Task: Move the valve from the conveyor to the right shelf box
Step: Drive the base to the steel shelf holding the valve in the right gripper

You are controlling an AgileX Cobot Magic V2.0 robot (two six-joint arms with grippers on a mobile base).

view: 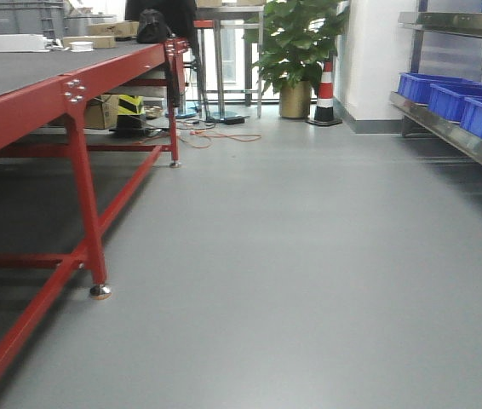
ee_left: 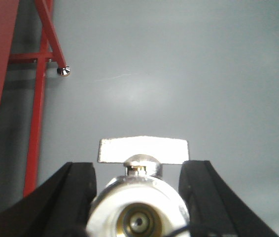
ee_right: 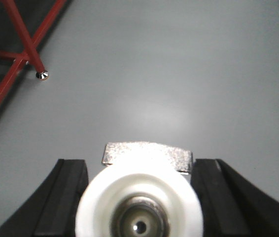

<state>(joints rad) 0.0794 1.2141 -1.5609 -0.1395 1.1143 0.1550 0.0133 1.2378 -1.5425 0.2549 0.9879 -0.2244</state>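
Sitting gripped between left jaws: valve

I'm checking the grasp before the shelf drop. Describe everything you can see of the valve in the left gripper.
The shiny silver metal valve sits in the left gripper, flanked closely on both sides by its black fingers, which seem to press its round body. Its open port faces the wrist camera, showing a brassy inner ring. Above the body in this view are a domed nut and a flat, matte silver handle set crosswise. It hangs above the plain grey floor, touching nothing else.
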